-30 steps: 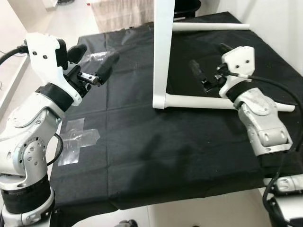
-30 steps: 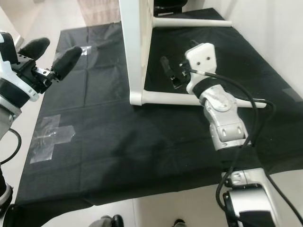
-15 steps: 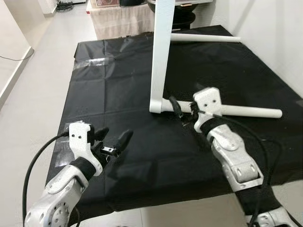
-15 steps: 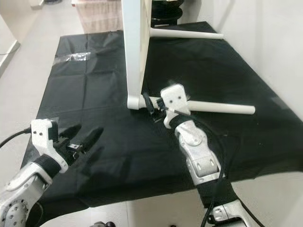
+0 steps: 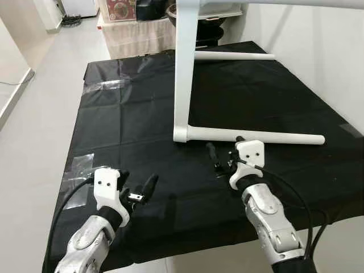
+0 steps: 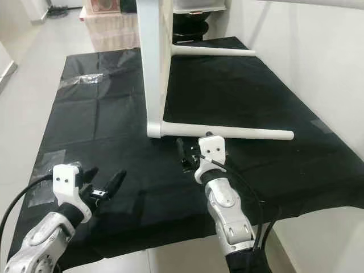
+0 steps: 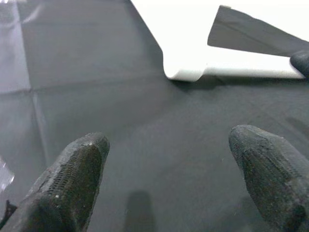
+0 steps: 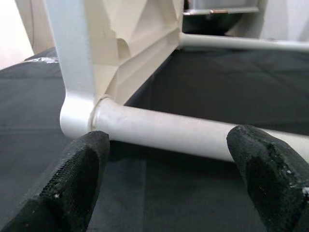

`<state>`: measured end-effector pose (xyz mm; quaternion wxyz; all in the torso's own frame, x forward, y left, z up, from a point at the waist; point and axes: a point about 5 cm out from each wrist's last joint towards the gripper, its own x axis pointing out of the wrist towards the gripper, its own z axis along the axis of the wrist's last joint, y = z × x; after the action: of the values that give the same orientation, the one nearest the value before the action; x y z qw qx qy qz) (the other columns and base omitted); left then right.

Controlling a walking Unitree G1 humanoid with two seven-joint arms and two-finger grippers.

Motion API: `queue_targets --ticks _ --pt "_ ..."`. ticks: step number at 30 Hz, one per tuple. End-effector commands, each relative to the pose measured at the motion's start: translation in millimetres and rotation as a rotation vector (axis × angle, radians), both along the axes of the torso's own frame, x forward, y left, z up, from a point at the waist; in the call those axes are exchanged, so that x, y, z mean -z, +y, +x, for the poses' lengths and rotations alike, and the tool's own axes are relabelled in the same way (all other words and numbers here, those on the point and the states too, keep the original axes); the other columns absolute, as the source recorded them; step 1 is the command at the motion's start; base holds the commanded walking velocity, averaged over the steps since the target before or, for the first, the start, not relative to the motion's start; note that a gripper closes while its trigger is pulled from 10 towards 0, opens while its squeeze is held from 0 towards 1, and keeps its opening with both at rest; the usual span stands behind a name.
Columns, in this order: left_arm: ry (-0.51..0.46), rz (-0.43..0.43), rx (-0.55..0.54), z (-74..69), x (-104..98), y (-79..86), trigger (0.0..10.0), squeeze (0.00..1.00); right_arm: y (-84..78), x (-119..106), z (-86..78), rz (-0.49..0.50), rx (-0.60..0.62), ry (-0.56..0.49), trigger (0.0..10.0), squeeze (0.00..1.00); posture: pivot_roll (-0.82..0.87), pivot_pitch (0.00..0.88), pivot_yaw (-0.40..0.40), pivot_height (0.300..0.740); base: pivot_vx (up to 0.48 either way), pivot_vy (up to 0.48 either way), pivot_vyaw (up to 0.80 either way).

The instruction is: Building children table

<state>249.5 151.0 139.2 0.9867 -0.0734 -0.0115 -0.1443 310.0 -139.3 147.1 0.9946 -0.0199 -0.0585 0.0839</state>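
On black cloth [image 5: 142, 131] — white table [image 5: 183, 68] tipped | both grippers seemingly open

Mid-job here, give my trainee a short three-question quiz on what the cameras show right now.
1. True or false: the right gripper is clamped on the white table leg.
2. What covers the work table under the white table?
A. black cloth
B. blue rug
C. cardboard
3. Fill in: the left gripper hovers with its fingers ____.

Key: 1 false, it is open, just short of the leg. 2 A, the black cloth. 3 open.
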Motion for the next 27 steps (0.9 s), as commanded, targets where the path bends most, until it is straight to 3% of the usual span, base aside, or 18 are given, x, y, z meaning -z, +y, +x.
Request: queue_targets --ticks 1,3,22,27 --pt "0.005 0.031 -0.002 -0.2 5.5 0.4 10.0 0.00 -2.7 5.3 0.5 0.037 0.016 0.025 10.0 0.00 0.00 0.119 0.046 0.740 0.000 0.000 0.00" --pt "0.001 0.034 -0.002 0.1 5.6 0.1 10.0 0.00 -2.9 5.8 1.0 0.042 0.018 0.028 10.0 0.00 0.00 0.119 0.046 0.740 0.000 0.000 0.00" --pt "-0.011 0.023 -0.018 4.3 10.7 3.4 10.0 0.00 1.8 6.5 3.5 0.054 0.006 0.028 10.0 0.00 0.00 0.126 0.053 0.740 0.000 -0.468 0.00" --pt "-0.006 0.033 -0.006 4.9 11.1 2.2 10.0 0.00 1.7 6.6 4.3 0.056 0.005 0.030 10.0 0.00 0.00 0.125 0.051 0.740 0.000 -0.117 0.00"
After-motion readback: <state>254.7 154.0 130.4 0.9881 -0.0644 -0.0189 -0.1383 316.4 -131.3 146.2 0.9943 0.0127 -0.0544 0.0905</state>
